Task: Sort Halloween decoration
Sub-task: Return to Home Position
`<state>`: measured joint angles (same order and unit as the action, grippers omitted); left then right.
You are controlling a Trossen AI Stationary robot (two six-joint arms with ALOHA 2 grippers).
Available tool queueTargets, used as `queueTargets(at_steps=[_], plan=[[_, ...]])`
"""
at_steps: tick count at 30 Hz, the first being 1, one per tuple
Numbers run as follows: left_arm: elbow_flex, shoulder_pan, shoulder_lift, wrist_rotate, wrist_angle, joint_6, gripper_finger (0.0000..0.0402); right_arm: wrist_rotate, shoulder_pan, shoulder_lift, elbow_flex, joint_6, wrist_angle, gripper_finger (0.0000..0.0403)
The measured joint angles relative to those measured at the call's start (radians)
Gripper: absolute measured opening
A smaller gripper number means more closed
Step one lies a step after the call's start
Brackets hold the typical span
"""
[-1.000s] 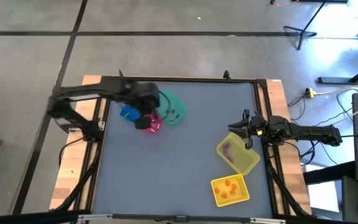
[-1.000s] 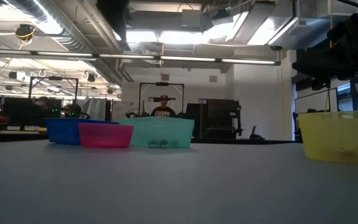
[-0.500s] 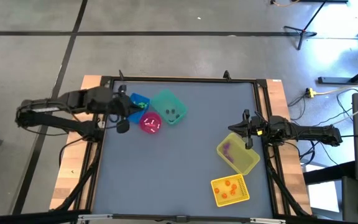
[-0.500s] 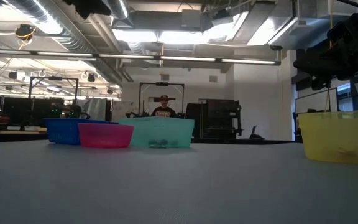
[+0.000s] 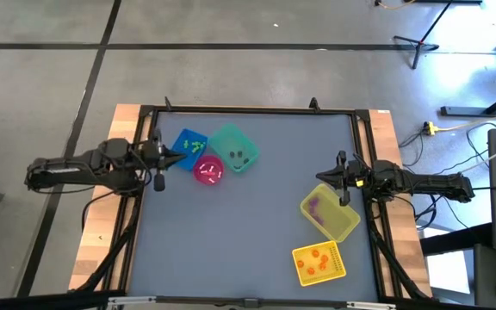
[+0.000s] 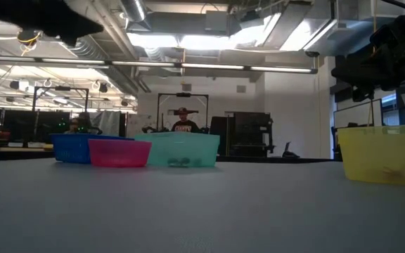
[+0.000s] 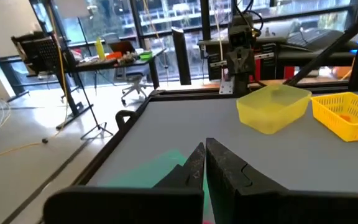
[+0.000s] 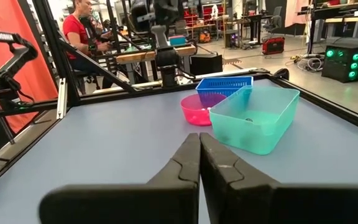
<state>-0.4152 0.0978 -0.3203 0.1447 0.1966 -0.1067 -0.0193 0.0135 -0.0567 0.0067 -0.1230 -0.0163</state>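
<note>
Two dark robot arms sit at opposite sides of a grey-blue table (image 5: 231, 241), seen from above. Compared with a second ago, the left arm has pulled back from over the bins to the table's left edge; the left gripper (image 5: 170, 156) now rests just beside the blue bin (image 5: 188, 145), which is uncovered except at its left edge. Its wrist camera shows the two fingers pressed together, holding nothing. The right arm has not moved: the right gripper (image 5: 324, 177) hangs at the right edge over the near rim of a yellow tub (image 5: 329, 213), fingers also together and empty.

All the decorations lie inside bins. Green trinkets (image 5: 193, 145) are in the blue bin, white trinkets (image 5: 209, 170) in the round pink bin (image 5: 208, 176) touching it, and dark trinkets (image 5: 239, 158) in the teal bin (image 5: 235, 142) beside both. Across the table, purple trinkets (image 5: 315, 206) lie in the yellow tub and orange trinkets (image 5: 319, 258) in a yellow basket (image 5: 300, 274) near the front edge. The bins stand where they stood before.

Wooden strips and a black frame border the table. At table height, the room behind is a workshop with ceiling lights and ducts, desks and dark equipment racks; a person (image 6: 183, 121) sits far back, behind the teal bin. Another person in a red shirt (image 8: 79, 28) shows in the right wrist view, beyond the table
</note>
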Motion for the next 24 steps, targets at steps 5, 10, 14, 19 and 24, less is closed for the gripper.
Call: queueTargets(at_steps=[5, 10, 14, 19, 24], plan=[[0.122, 0.0, 0.135, 0.0, -0.04, 0.0, 0.0001, -0.015, 0.0, 0.0, 0.0, 0.004, -0.003, 0.0005], [0.223, 0.0, 0.233, -0.037, -0.088, 0.001, 0.0001, -0.016, 0.0, 0.0, 0.0, 0.027, -0.003, 0.0005], [0.3, 0.0, 0.287, -0.067, -0.139, 0.002, 0.0001, -0.017, 0.0, 0.0, 0.0, 0.027, -0.004, 0.0005], [0.37, 0.0, 0.318, -0.052, -0.169, 0.055, 0.0001, -0.018, 0.0, 0.0, 0.0, 0.027, -0.004, 0.0005], [0.408, 0.0, 0.312, -0.058, -0.224, 0.105, 0.0001, -0.018, 0.0, 0.0, 0.0, 0.027, -0.004, 0.0005]])
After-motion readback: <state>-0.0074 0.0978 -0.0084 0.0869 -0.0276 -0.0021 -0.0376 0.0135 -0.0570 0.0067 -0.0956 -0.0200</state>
